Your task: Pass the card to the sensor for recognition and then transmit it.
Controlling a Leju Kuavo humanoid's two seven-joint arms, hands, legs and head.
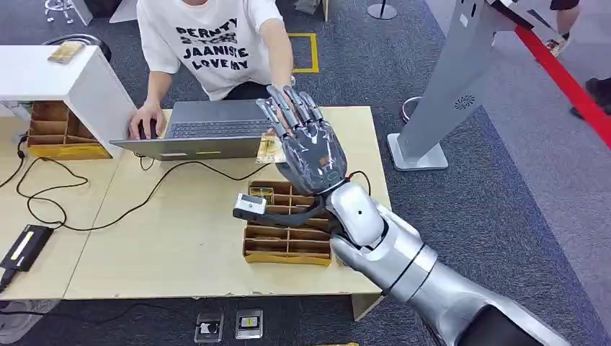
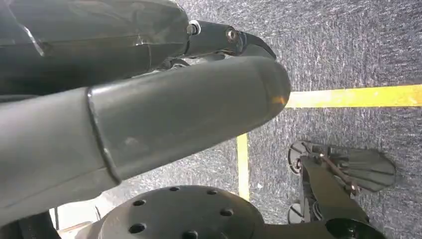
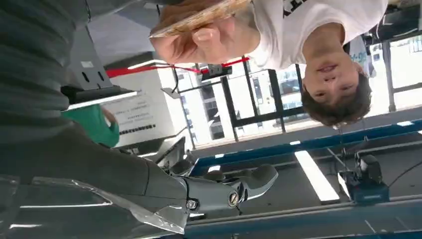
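**Card changing hands above the tabletop**

The tabletop (image 1: 187, 245) fills the left and middle of the head view, with a laptop (image 1: 209, 128) at its upper edge and a person (image 1: 209, 43) in a white shirt seated behind it. That seat faces the robot, so a card handed forward goes straight across. The right hand (image 1: 306, 137) is raised at centre frame, palm away from the camera and fingers spread and upright; it grips nothing that I can make out, which suits a handover, the open palm giving the person room to take hold.

A compartmented tray (image 1: 284, 238) sits below the hand at lower centre, and a small black-and-white camera on the right wrist juts out above its left side.

The left hand (image 2: 149, 99) hangs low over carpet in its wrist view; whether its fingers are together or apart I cannot tell.

The card (image 1: 269, 148) peeks out at the right hand's left edge: thin, flat, yellowish and glossy. In the right wrist view it lies edge-on at the upper middle, pinched in the person's fingers (image 3: 206, 37).
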